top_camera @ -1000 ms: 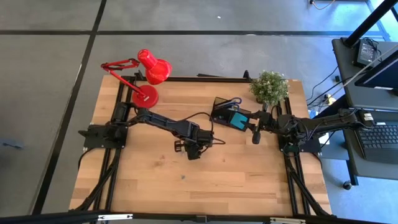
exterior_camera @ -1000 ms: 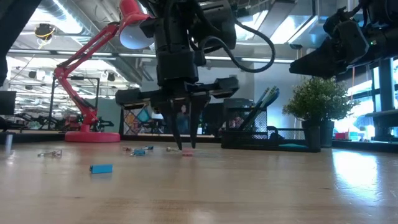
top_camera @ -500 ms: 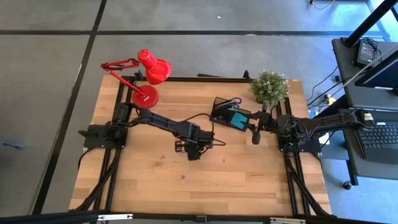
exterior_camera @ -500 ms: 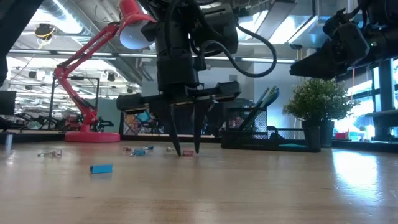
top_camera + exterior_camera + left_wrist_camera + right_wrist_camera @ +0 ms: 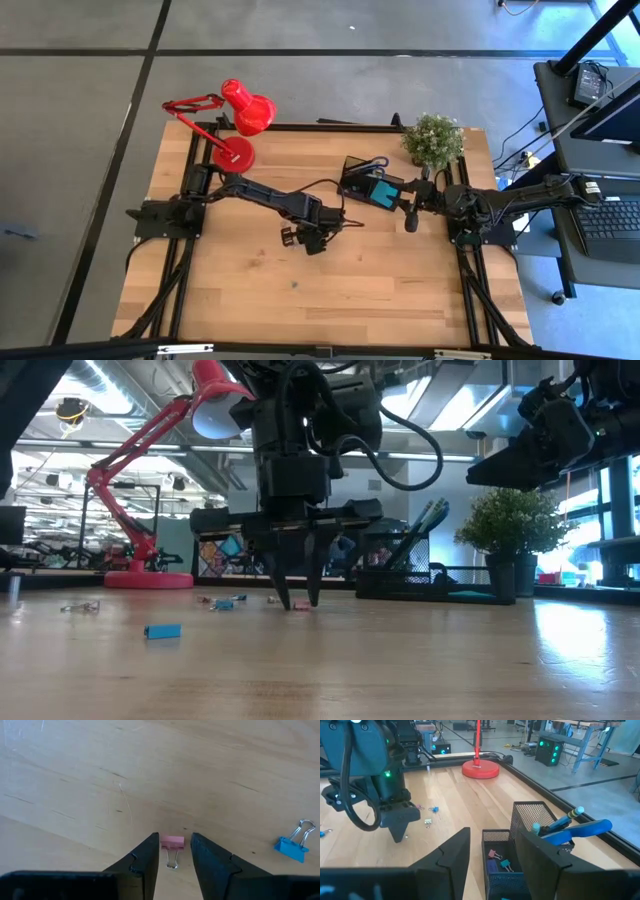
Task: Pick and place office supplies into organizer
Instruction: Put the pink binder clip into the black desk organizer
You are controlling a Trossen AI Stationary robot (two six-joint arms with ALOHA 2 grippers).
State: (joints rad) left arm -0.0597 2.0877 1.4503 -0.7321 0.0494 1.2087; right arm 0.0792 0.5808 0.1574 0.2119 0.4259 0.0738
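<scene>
High view: the left pincer hung over the middle of the worktop, pointing down. The right pincer hovered near the right edge, just beside the organizer, which stood toward the far edge with a teal pad and blue handles showing in it. A red lamp stood at the far left corner and a potted plant at the far right.

Low view: the left pincer had its tips down at the worktop surface, spread apart, with a small pink clip lying between them. A blue clip lay nearer the front edge, well apart; other tiny bits lay to the lamp side. The right arm hung above the plant side.

Left wrist view: the pink clip lay flat on the wood between the two fingers, which stood spread on either side; whether they touched it was hard to say. A blue binder clip lay well off to one side.

Right wrist view: the right pincer was spread and gripped nothing, poised over the organizer. Blue-handled scissors leaned in the mesh cup; small clips sat in a low compartment.
</scene>
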